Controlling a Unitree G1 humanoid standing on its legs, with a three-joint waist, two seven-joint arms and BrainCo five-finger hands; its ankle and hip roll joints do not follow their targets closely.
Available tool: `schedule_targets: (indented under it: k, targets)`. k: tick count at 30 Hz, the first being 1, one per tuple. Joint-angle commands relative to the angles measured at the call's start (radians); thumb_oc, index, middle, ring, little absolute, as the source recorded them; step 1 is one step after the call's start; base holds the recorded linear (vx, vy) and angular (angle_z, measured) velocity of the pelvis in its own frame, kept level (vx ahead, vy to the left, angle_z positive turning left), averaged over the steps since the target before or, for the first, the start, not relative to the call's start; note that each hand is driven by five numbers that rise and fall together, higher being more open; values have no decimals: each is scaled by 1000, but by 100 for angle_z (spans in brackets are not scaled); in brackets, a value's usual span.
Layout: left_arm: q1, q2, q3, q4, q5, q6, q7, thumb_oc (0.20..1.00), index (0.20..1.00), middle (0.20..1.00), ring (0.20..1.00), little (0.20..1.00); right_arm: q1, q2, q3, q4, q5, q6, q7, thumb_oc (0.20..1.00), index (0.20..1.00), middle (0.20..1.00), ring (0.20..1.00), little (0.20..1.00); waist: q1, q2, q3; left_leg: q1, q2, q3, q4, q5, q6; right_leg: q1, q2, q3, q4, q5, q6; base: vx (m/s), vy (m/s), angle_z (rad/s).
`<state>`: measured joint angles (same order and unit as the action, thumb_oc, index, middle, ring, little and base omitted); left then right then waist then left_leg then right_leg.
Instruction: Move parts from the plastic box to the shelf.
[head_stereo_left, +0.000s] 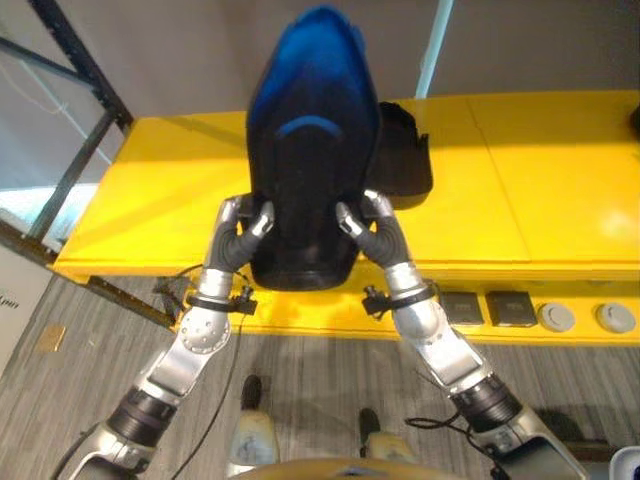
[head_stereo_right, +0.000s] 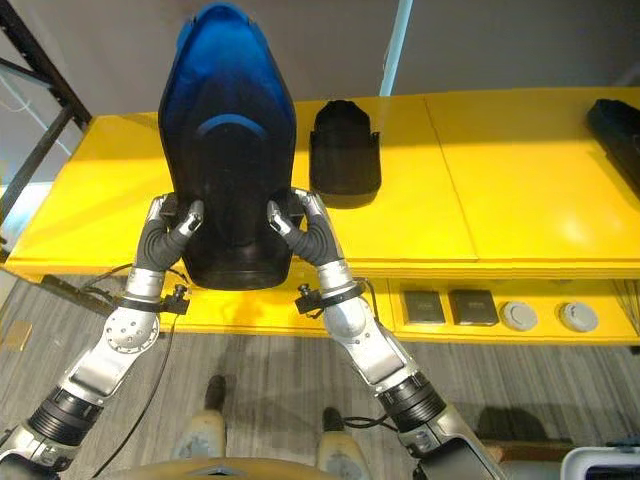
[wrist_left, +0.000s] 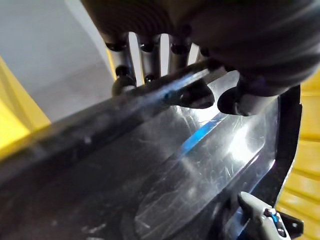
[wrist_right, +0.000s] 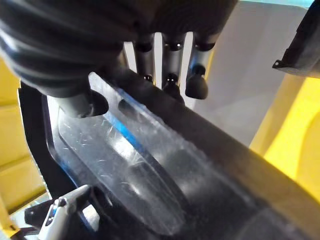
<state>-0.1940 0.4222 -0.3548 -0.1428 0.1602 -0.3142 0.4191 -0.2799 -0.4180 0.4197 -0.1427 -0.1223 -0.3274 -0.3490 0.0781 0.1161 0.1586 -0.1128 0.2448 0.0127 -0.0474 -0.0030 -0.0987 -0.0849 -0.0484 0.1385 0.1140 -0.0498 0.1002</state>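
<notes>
- Blue-and-black moulded part (head_stereo_right: 228, 150), big shell shape, held up between both hands over the yellow shelf (head_stereo_right: 520, 190).
- Left hand (head_stereo_right: 168, 232) clamps part's one lower edge: fingers curled over the rim, thumb pressing the inner face, clear in left wrist view (wrist_left: 150, 65).
- Right hand (head_stereo_right: 305, 232) mirrors it on the opposite lower edge; fingers wrap the rim, thumb on the glossy inner side (wrist_right: 170, 65).
- Part's lower end sits between the two hands, near shelf's front lip; upper blue end reaches past the fingertips toward the back wall. Cannot tell if the bottom touches the shelf or hangs just above.
- Smaller black part (head_stereo_right: 345, 150) already lies on the shelf, just beyond the right hand, beside the big part, apart from it.
- Another dark part (head_stereo_right: 615, 125) at the shelf's far end, well apart from the right hand.
- Progress, judged: at least one part looks placed; this one is at the placing stage, not yet released.
- Left to do: set it down flat, open both hands, pull back, fetch any remaining parts.
- Risk: part is wide and glossy, could slip or tip off the front lip if one hand lets go first.
</notes>
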Motion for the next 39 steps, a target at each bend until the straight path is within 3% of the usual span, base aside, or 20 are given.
schedule_targets:
  k: [1, 3, 4, 5, 6, 9, 10, 12, 13, 15, 17, 20, 21, 31, 39]
  targets:
    - [-79, 90, 70, -56, -38, -74, 65, 200, 200, 200, 200, 200, 18, 21, -62, -21, 58, -29, -6, 200, 200, 200, 200, 200, 33, -77, -54, -30, -64, 43, 126, -56, -62, 149, -165, -67, -111, -98, 113, 124, 431, -4]
    - [-72, 104, 83, -62, -32, -70, 55, 200, 200, 200, 200, 200, 34, 28, -68, -43, 48, -22, 1, 200, 200, 200, 200, 200, 34, -91, -52, -40, -102, 59, 164, -92, -36, 136, -218, -63, -100, -59, 134, 132, 374, -2]
    - [-74, 115, 87, -58, -31, -68, 54, 200, 200, 200, 200, 200, 29, 34, -65, -46, 44, -17, 2, 351, 351, 351, 351, 351, 39, -100, -49, -44, -122, 63, 178, -109, -20, 123, -238, -59, -94, -40, 143, 107, 328, 8]
    - [-75, 124, 96, -56, -31, -68, 57, 200, 200, 200, 200, 200, 18, 39, -61, -45, 35, -10, 3, 642, 642, 642, 642, 642, 46, -112, -47, -52, -141, 70, 196, -125, -3, 109, -259, -48, -90, -18, 152, 75, 267, 10]
    - [-75, 131, 104, -57, -35, -67, 57, 200, 200, 200, 200, 200, 3, 44, -59, -44, 22, -2, 4, 1000, 1000, 1000, 1000, 1000, 50, -122, -47, -56, -155, 75, 209, -137, 10, 93, -273, -35, -83, 13, 159, 68, 242, 0]
    - [-53, 164, 150, -51, -22, -66, 69, 200, 200, 200, 200, 200, -14, 40, -69, -64, -5, 2, 11, 1000, 1000, 1000, 1000, 1000, 55, -141, -39, -60, -167, 110, 223, -156, 34, 37, -271, -12, -51, 88, 162, 54, 190, -22]
    - [-22, 173, 192, -36, -1, -51, 74, 200, 200, 200, 200, 200, 20, 28, -116, -93, -10, -6, 3, 1000, 1000, 1000, 1000, 1000, 39, -149, -43, -40, -169, 133, 195, -151, 40, 11, -214, 22, -30, 120, 162, 52, 128, -48]
    - [-19, 173, 192, -37, 0, -51, 73, 200, 200, 200, 200, 200, 25, 27, -117, -98, -9, -4, 4, 1000, 1000, 1000, 1000, 1000, 45, -149, -45, -37, -166, 139, 189, -150, 39, 6, -211, 29, -25, 118, 162, 43, 105, -37]
    - [-17, 150, 231, -17, 10, -36, 99, 200, 200, 200, 200, 200, 100, 10, -195, -132, -17, -9, -14, 1000, 1000, 1000, 1000, 1000, 27, -149, -41, -10, -177, 129, 166, -151, 53, 3, -115, 82, -27, 18, 162, 55, 129, -10]
    - [5, 127, 296, -31, 14, -30, 148, 200, 200, 200, 200, 200, 132, -1, -249, -184, -6, -26, -38, 1000, 1000, 1000, 1000, 1000, 24, -169, -34, -2, -182, 142, 148, -152, 50, 13, -118, 57, -48, 23, 161, 31, 20, 1]
    - [56, 104, 369, -38, 34, -9, 161, 200, 200, 200, 200, 200, 214, -29, -327, -264, -10, -33, -26, 1000, 1000, 1000, 1000, 1000, 9, -192, -38, 12, -164, 152, 124, -138, 41, -2, -88, 50, -54, 0, 154, 37, -112, -26]
    - [84, 98, 399, -38, 26, 9, 156, 200, 200, 200, 200, 200, 231, -42, -344, -294, 5, -39, -15, 1000, 1000, 1000, 1000, 1000, 6, -194, -38, 24, -153, 164, 110, -133, 34, -5, -81, 39, -71, -11, 140, 44, -81, -27]
    - [87, 103, 402, -28, 5, 21, 123, 200, 200, 200, 200, 200, 245, -41, -344, -300, 26, -38, 6, 1000, 1000, 1000, 1000, 1000, -3, -192, -32, 30, -142, 169, 105, -125, 30, -15, -66, 40, -69, -29, 124, 30, -79, -29]
    - [-44, 148, 366, 163, -160, 131, 6, 200, 200, 200, 200, 200, 181, -36, -186, -283, 104, -11, 115, 1000, 1000, 1000, 1000, 1000, -24, -172, 16, 38, -105, 194, 65, -76, 7, -50, -17, 33, -68, -42, 92, -29, -49, -13]
    - [-132, 241, 359, 253, -138, 178, -22, 200, 200, 200, 200, 200, 155, -35, -154, -264, 145, -3, 150, 1000, 1000, 1000, 1000, 1000, -31, -146, 51, 8, -87, 191, 48, -47, -6, -83, -4, 15, -67, -43, 87, -33, -20, -2]
